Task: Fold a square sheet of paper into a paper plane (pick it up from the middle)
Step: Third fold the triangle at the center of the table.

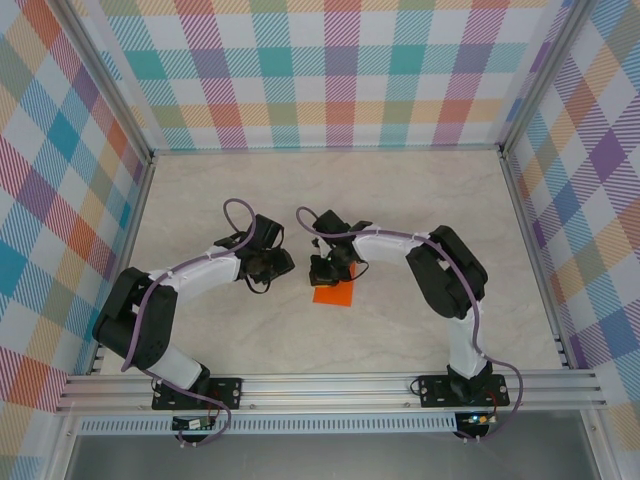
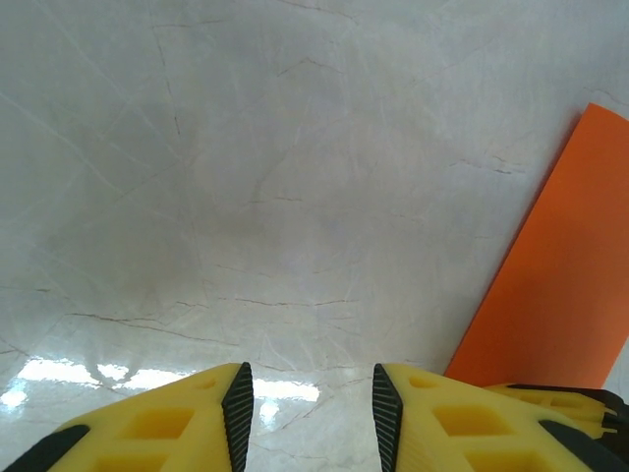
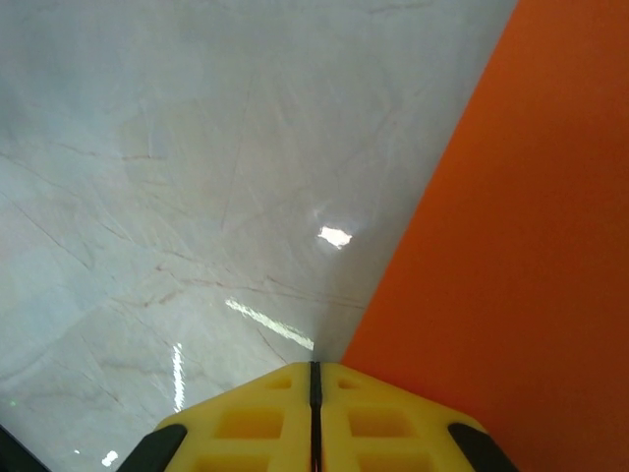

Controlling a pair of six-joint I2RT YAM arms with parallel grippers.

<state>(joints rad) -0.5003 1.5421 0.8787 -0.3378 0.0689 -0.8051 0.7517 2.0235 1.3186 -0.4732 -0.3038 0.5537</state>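
The square sheet of paper (image 1: pixel 333 294) lies flat, orange face up, on the pale marble table just in front of the two grippers. My right gripper (image 1: pixel 326 275) points down at its far left edge. In the right wrist view its jaws (image 3: pixel 315 366) are pressed together, the tip at the border of the paper (image 3: pixel 521 246). Whether the edge is nipped I cannot tell. My left gripper (image 1: pixel 275 266) hovers over bare table left of the sheet. Its fingers (image 2: pixel 313 379) stand apart with nothing between them, and the paper (image 2: pixel 560 275) lies off to their right.
Plaid walls (image 1: pixel 60 180) close the table in on the left, back and right. An aluminium rail (image 1: pixel 330 385) carrying both arm bases runs along the near edge. Bare marble tabletop (image 1: pixel 330 190) stretches behind the grippers and to both sides.
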